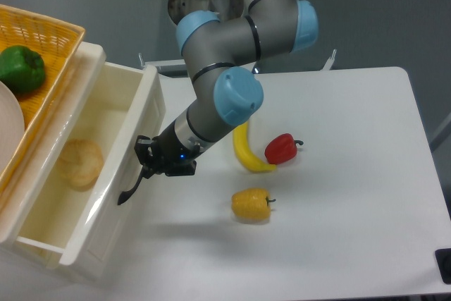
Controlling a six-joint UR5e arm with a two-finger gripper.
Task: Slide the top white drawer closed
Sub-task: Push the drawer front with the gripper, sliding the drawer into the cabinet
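Note:
The top white drawer (106, 167) stands pulled out at the left, a glossy cream-white box with a flat front panel. A round bread roll (79, 163) lies inside it. My gripper (146, 162) is right against the front panel, at the end of the grey and blue arm. Its fingers are dark against the panel. I cannot tell whether they are open or shut.
A yellow wicker basket (49, 47) with a green pepper (21, 68) and a white plate sits on top of the drawer unit. On the white table (352, 174) lie a banana (246, 149), a red pepper (282, 148) and a yellow pepper (251, 204).

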